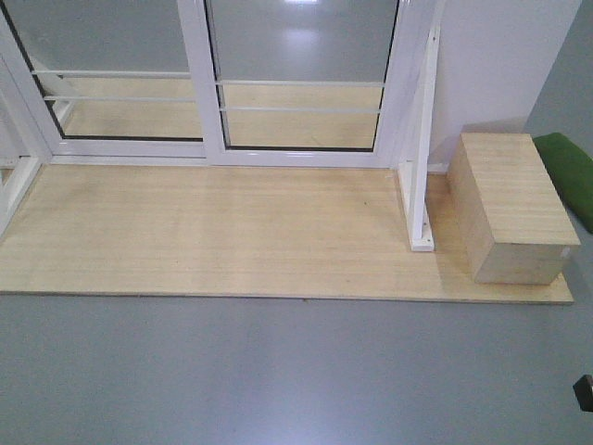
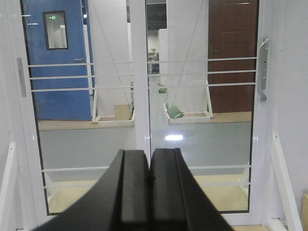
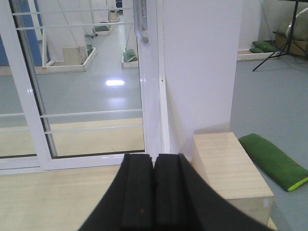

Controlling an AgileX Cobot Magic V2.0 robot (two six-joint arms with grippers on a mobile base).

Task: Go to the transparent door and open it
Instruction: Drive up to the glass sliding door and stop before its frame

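Observation:
The transparent door (image 2: 202,120) is the right-hand glass panel in a white frame, crossed by thin white bars. Its curved silver-grey handle (image 2: 262,70) sits high on the right stile. The left wrist view faces the door from a distance, with my left gripper (image 2: 149,155) shut and empty in front of the middle post. In the right wrist view the handle (image 3: 140,21) is at the top and my right gripper (image 3: 154,159) is shut, holding nothing, held out level, back from the wooden platform (image 3: 57,197). The front view shows only the door's lower part (image 1: 301,56); neither gripper shows there.
A second glass panel (image 2: 82,125) stands left of the door. A pale wooden box (image 1: 514,209) sits on the platform (image 1: 232,232) at the right, beside a slanted white brace (image 1: 422,158). A green cushion (image 3: 272,161) lies on the grey floor.

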